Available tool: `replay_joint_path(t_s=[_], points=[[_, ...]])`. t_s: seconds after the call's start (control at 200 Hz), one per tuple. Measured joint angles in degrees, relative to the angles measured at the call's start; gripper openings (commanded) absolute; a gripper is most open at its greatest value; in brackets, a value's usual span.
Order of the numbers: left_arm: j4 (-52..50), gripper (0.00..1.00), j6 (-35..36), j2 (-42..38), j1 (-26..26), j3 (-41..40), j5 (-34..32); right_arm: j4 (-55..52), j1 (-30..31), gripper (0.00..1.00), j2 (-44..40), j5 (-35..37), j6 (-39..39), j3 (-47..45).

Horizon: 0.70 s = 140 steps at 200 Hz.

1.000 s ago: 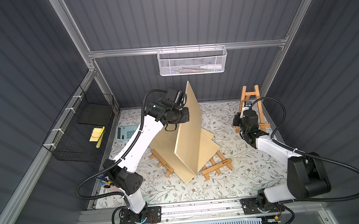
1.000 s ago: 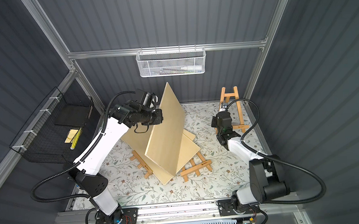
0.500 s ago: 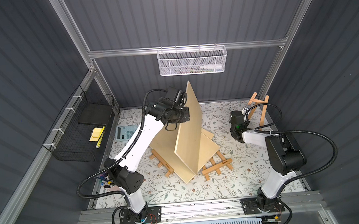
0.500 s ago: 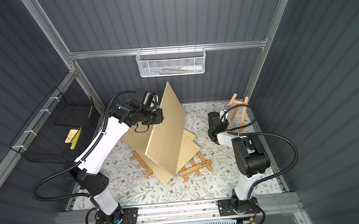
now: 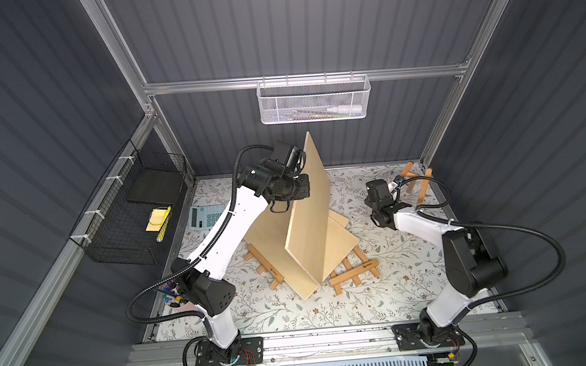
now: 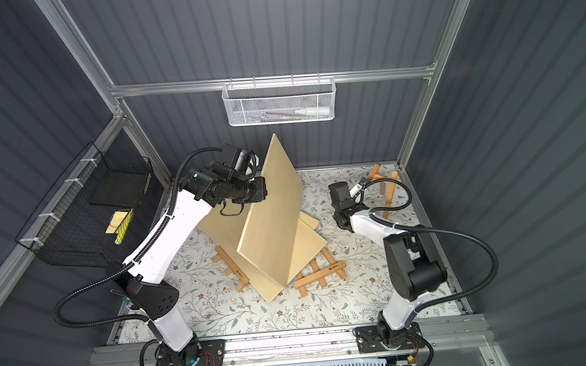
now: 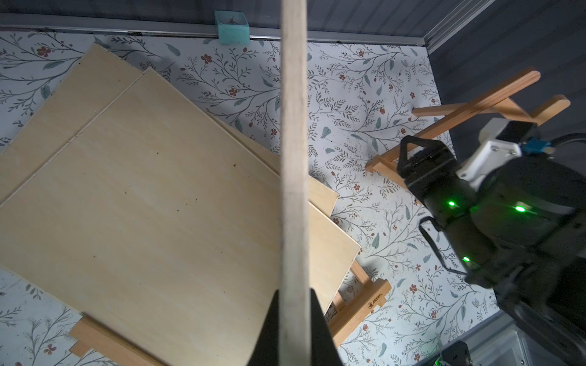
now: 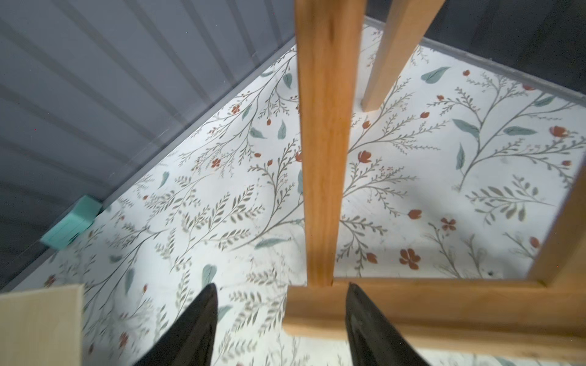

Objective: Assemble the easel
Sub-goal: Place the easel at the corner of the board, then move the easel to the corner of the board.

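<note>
Easel [image 5: 424, 190] stands close against the mat's [image 5: 292, 313] back-right corner.

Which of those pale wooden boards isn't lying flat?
The board pinched by the left end effector. It is raised on edge and tilted, with its top corner up by the back wall. The other boards lie stacked flat below it.

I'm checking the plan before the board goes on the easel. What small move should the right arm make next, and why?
Probably draw the right gripper straight back from the easel. Its jaws stand open with the easel's wooden bar just ahead between them, ungripped, while the left gripper is shut on the raised board, which likely goes there next.
</note>
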Motion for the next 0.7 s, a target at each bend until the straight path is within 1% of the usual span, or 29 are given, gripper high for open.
replay_joint_path(t_s=[0.075,0.15,0.245,0.345,0.45,0.54,0.615,0.7], points=[[0.22,0.00,0.00,0.00,0.00,-0.11,0.00,-5.88,-1.57,0.65,-6.78,-3.74,-0.37,-0.22],[0.31,0.00,-0.07,0.00,0.00,-0.13,0.00,-10.27,-5.81,0.65,-14.23,-8.55,-0.90,-1.97],[0.35,0.00,-0.11,0.00,0.00,-0.13,0.02,-16.44,-15.45,0.65,-22.23,-14.56,-1.44,-5.38],[0.39,0.00,-0.26,0.02,0.00,-0.13,0.04,-22.53,-25.20,0.65,-26.62,-19.21,-2.08,-8.35],[0.48,0.00,-0.35,0.15,0.00,-0.13,0.07,-27.10,-31.08,0.66,-27.82,-23.26,-2.73,-10.60],[0.98,0.00,-0.66,0.46,0.00,-0.11,0.24,-28.15,-34.93,0.67,-26.80,-27.06,-2.80,-12.39],[1.42,0.00,-0.87,0.66,0.00,-0.11,0.39,-27.28,-37.75,0.67,-23.52,-30.53,-2.71,-13.57],[1.70,0.00,-1.14,0.74,0.00,-0.13,0.48,-25.22,-38.62,0.68,-18.64,-33.75,-2.73,-13.92]])
